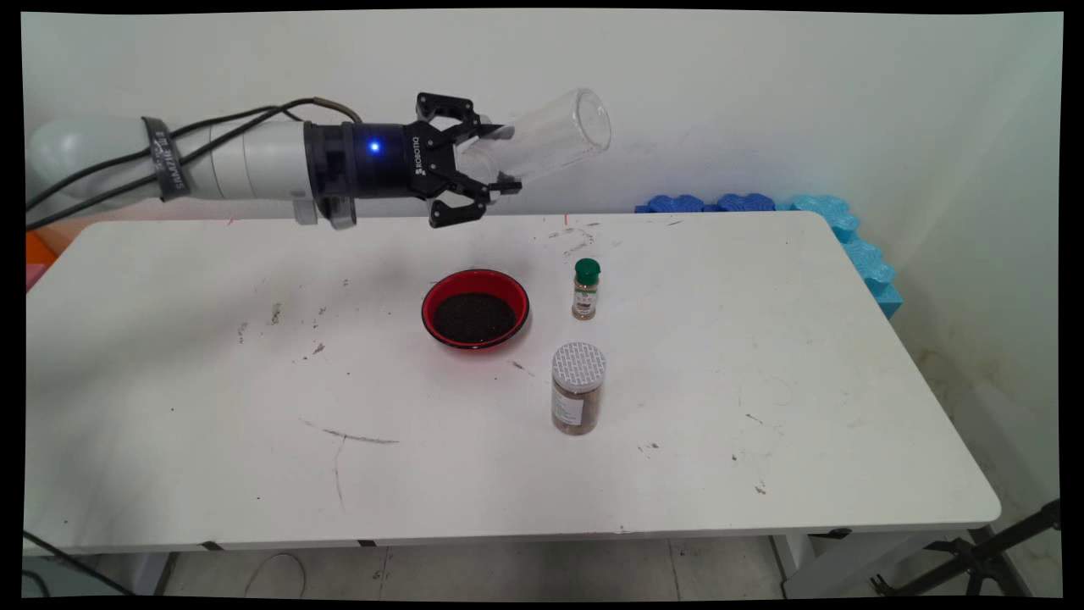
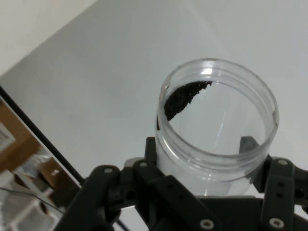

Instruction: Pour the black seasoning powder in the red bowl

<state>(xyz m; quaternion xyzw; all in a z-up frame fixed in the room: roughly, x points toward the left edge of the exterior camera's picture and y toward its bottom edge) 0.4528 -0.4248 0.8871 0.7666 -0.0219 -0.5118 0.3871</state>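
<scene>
Gripper (image 1: 500, 158) of a white Kinova arm reaches in level from the left, high above the back of a white table (image 1: 762, 407), its two black fingers (image 1: 494, 131) closed around the base of a clear plastic jar (image 1: 555, 131). The jar lies nearly on its side, its open mouth tilted slightly upward toward the wall. In the hand view, the jar (image 2: 216, 120) shows a small patch of dark granules (image 2: 180, 98) clinging inside near the rim, with the rest of it clear.

Below and in front of the gripper, a red bowl (image 1: 475, 308) holding dark granules sits on the table. Just right of the bowl stands a small spice bottle with a green cap (image 1: 586, 289). Nearer the camera stands a larger jar with a white patterned lid (image 1: 577, 388), filled with brown contents. Blue foam pieces (image 1: 813, 224) line the wall behind the table's far right corner.
</scene>
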